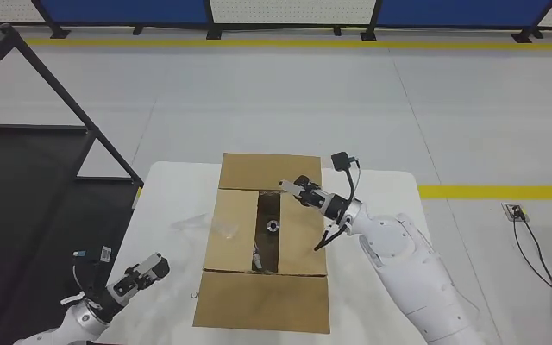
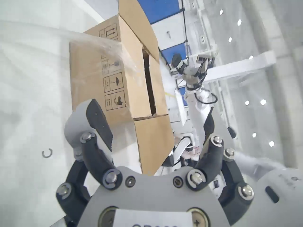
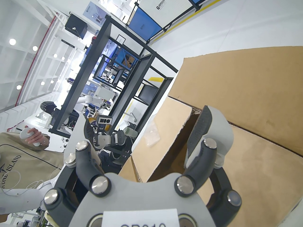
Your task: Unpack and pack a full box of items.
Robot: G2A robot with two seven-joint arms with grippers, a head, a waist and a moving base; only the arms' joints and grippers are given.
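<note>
A brown cardboard box [image 1: 263, 228] stands in the middle of the white table [image 1: 168, 194]. Its far flap [image 1: 269, 171] and near flap [image 1: 263, 300] lie spread outward. The two side flaps are folded in with a narrow gap [image 1: 270, 226] between them, and dark items show inside. My right gripper [image 1: 290, 185] is open over the right side flap [image 3: 248, 147] at the far end of the gap, holding nothing; its own view shows it [image 3: 146, 119] just above the cardboard. My left gripper [image 1: 159, 263] is open and empty near the table's front left corner, well away from the box [image 2: 113, 76].
A crumpled clear plastic bag [image 1: 207, 226] lies partly on the box's left side flap and sticks out over its left edge. A small C-shaped ring [image 2: 47, 153] rests on the table near my left gripper [image 2: 151, 112]. A black metal frame [image 1: 78, 138] stands off the table's left edge.
</note>
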